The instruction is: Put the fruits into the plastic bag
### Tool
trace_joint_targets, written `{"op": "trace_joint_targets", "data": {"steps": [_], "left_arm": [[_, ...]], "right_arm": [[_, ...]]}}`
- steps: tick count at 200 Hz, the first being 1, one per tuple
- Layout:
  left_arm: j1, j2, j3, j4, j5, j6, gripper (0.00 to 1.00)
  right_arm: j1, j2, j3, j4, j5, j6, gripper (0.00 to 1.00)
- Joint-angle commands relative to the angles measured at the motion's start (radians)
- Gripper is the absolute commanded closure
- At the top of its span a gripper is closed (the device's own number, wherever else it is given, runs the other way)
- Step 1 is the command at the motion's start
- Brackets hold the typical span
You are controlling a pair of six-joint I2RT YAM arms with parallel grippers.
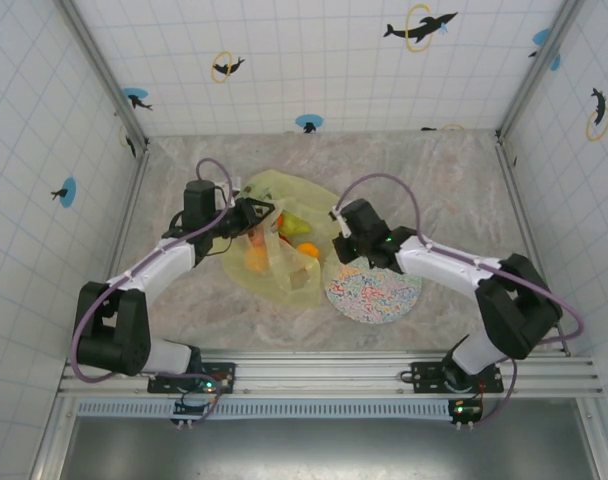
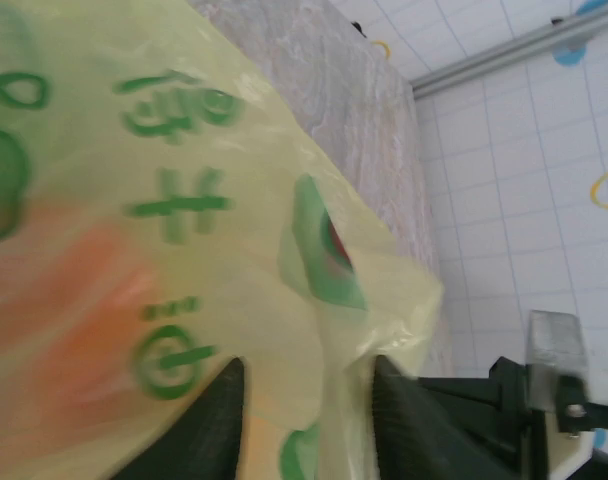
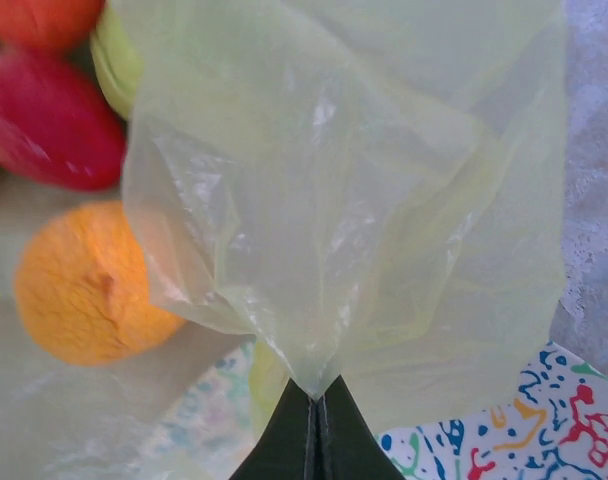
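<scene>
The yellow-green plastic bag (image 1: 284, 250) lies mid-table with fruits inside. From above I see an orange (image 1: 256, 258), a second orange (image 1: 308, 249), a green pear (image 1: 295, 222) and a red piece (image 1: 279, 219). My right gripper (image 1: 337, 240) is shut on a pinch of the bag's film (image 3: 324, 300), the right gripper (image 3: 314, 400) holding it up beside an orange (image 3: 84, 285), a red apple (image 3: 49, 120) and a green fruit (image 3: 119, 60). My left gripper (image 1: 251, 215) is at the bag's left edge. The left gripper (image 2: 306, 400) stands open, with bag film (image 2: 184, 200) draped between its fingers.
The round speckled plate (image 1: 376, 292) lies just right of the bag, partly under its edge and under my right gripper. Tiled walls enclose the marble table (image 1: 464, 190) on three sides. The right arm's link reaches across past the plate.
</scene>
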Motion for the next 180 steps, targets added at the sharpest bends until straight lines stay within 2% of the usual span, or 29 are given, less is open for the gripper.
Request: {"op": "trace_joint_targets", "data": {"steps": [1, 28, 47, 80, 94, 113, 133, 180], "left_arm": [[0.006, -0.04, 0.024, -0.081, -0.095, 0.094, 0.5], [0.006, -0.101, 0.067, -0.22, -0.278, 0.216, 0.38], [0.003, -0.161, 0.089, -0.284, -0.377, 0.306, 0.34], [-0.088, -0.255, 0.133, -0.398, -0.55, 0.507, 0.2], [-0.124, -0.284, 0.147, -0.433, -0.555, 0.572, 0.2], [-0.177, -0.325, 0.157, -0.459, -0.491, 0.655, 0.22], [-0.307, -0.335, 0.188, -0.524, -0.442, 0.741, 0.22], [-0.562, -0.205, 0.318, -0.739, -0.557, 0.931, 0.23]], "right_arm": [[-0.036, -0.041, -0.058, 0.152, -0.157, 0.137, 1.0], [-0.073, -0.051, -0.091, 0.248, -0.234, 0.212, 1.0], [-0.079, -0.038, -0.083, 0.257, -0.252, 0.223, 1.0], [-0.087, -0.018, -0.077, 0.262, -0.263, 0.233, 1.0], [-0.092, -0.012, -0.074, 0.264, -0.269, 0.237, 1.0], [-0.101, -0.005, -0.071, 0.264, -0.279, 0.239, 1.0], [-0.119, -0.004, -0.071, 0.265, -0.297, 0.25, 1.0], [-0.147, -0.002, -0.082, 0.297, -0.351, 0.282, 1.0]]}}
